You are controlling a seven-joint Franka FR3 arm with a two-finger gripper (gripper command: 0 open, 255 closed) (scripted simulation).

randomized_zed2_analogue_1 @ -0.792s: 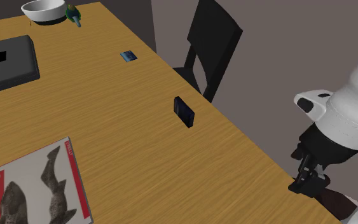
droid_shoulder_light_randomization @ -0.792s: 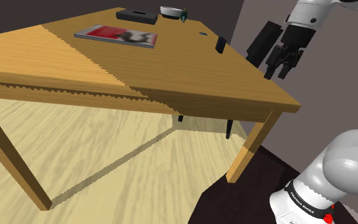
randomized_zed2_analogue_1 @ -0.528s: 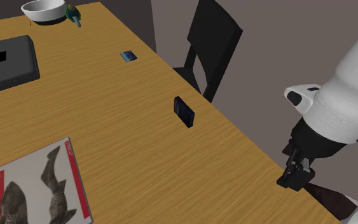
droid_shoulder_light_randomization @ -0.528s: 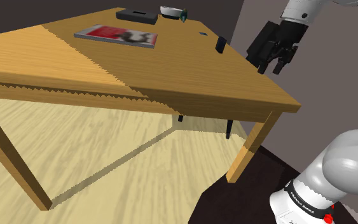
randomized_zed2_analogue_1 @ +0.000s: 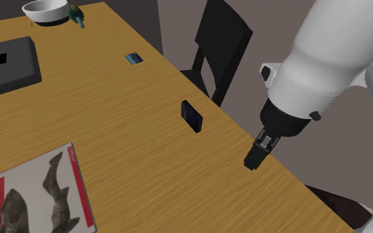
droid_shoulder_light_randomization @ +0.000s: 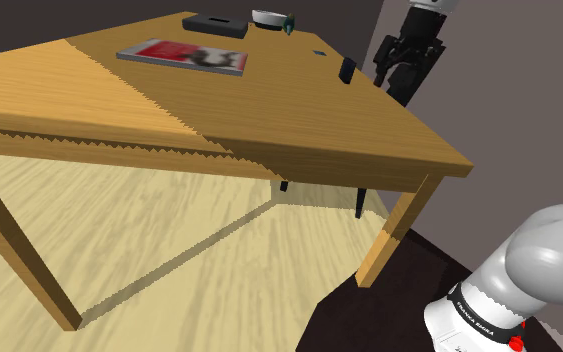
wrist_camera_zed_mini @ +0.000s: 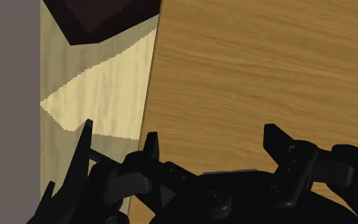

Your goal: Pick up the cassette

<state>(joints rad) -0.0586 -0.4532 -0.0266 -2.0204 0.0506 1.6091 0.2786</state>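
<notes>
1. Gripper: fingers apart, empty, over the table edge.
2. Cassette: dark, upright on edge, near the fingertips, not between them.
3. Step: approach. Next move, likely: straddle the cassette, then close.

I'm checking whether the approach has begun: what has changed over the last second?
The gripper, open and empty, swung from beyond the table to above its edge, moving toward the second exterior view's left, nearer the dark upright cassette. Nothing was grasped. Cassette, magazine and bowl stayed put.
</notes>
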